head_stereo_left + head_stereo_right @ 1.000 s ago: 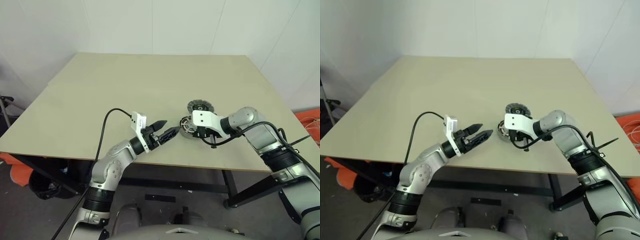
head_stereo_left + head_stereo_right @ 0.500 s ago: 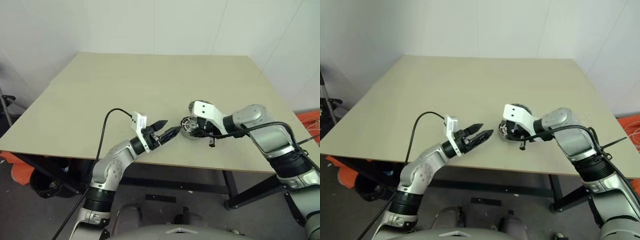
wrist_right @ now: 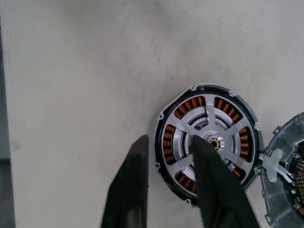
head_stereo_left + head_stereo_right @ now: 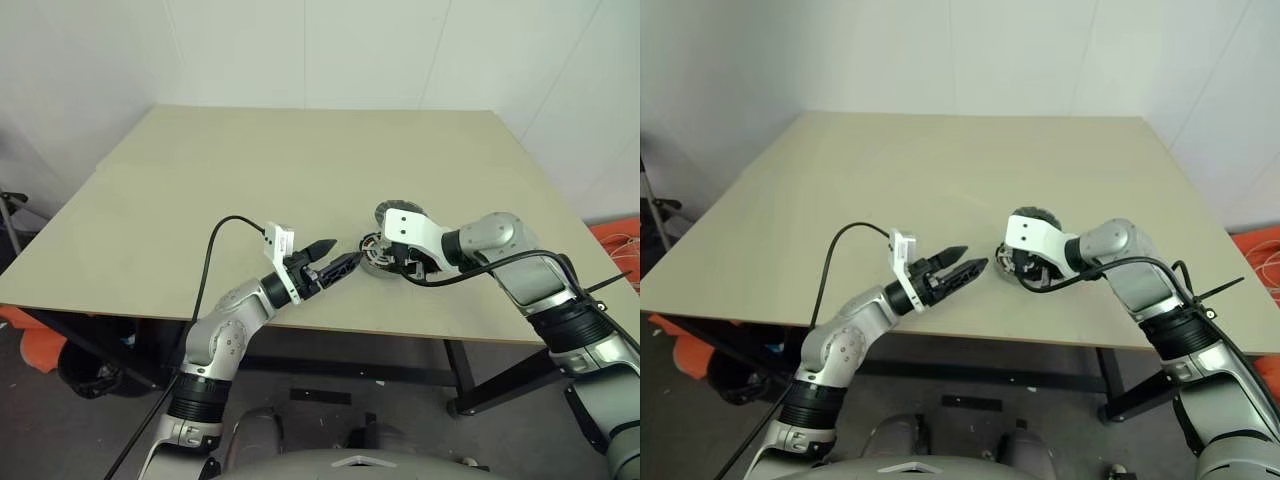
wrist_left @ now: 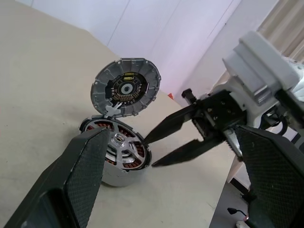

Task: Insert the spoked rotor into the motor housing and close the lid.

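Left gripper (image 4: 340, 262): fingers parted wide and empty, held well above the table near its front edge, tips aimed toward the housing.
Left fingers (image 5: 88, 164): two broad black pads, well apart in the left wrist view, with the housing showing between them farther off.
Table (image 4: 250, 180): pale beige top; the motor parts sit near the front edge, right of centre.
Housing (image 5: 111, 166): short grey cylinder standing upright on the table, just beside the left gripper's tips; copper windings show through the gaps in the rotor.
Rotor (image 3: 209, 142): already seated flat in the housing, silver spoked face up, black rim ringing it, small hub at the centre.
Lid (image 5: 126, 88): grey finned disc, swung open and standing up at the far rim of the housing, joined there by a small light tab; its inner face with a circuit board and light hub faces the left wrist camera.
Right gripper (image 3: 166, 156): fingers partly spread and holding nothing, pointed down at the housing from the right.
Right fingers (image 3: 211, 180): one black finger lies over the rotor's face close to the hub, the other sits outside the housing's rim over bare table; whether the inner one touches the rotor cannot be told.
Right wrist mount (image 4: 405, 228): white bracket above the housing, partly hiding the lid in the head views.
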Motion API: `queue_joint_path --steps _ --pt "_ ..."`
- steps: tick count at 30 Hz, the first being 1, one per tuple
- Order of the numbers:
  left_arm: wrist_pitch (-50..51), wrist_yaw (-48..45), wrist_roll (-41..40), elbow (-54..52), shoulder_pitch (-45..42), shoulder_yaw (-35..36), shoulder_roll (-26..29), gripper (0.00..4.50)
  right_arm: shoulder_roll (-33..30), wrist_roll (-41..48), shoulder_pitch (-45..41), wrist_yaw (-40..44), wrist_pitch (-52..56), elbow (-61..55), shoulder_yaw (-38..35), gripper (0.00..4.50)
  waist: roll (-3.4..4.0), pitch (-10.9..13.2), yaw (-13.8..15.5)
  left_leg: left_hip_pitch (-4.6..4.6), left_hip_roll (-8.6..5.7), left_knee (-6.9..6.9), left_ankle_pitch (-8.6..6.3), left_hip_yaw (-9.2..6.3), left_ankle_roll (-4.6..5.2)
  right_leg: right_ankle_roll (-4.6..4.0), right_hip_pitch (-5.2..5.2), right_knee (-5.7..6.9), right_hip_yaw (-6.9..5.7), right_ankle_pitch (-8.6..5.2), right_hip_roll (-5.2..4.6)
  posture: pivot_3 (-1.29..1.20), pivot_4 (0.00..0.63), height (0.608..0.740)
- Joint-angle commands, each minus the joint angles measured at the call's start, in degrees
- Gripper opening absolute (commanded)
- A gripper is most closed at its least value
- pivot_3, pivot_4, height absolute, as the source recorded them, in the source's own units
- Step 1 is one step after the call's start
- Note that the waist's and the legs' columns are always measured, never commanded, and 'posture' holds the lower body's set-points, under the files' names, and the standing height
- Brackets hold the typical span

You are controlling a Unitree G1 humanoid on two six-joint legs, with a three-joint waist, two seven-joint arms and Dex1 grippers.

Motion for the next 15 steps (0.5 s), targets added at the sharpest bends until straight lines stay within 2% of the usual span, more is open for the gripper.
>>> queue_joint_path --steps 1,15 --pt "-1.2 -0.6 -0.4 -0.9 -0.1 0.1 -0.1 4.50 0.2 -0.9 -1.8 0.0 -1.7 0.3 -0.3 2.57 0.00 0.0 0.0 0.00 0.00 0.00 0.00 0.00 0.00 0.00 0.00 0.00 0.00 0.00 0.00 0.00 0.000 0.740" --pt "-1.4 -0.9 -0.5 -0.9 0.3 0.3 0.4 4.50 0.4 -1.8 -0.6 3.9 -2.9 1.6 1.2 2.57 0.00 0.0 0.0 0.01 0.01 0.00 0.00 0.00 0.00 0.00 0.01 0.00 0.00 0.00 0.00 0.00 0.000 0.740"
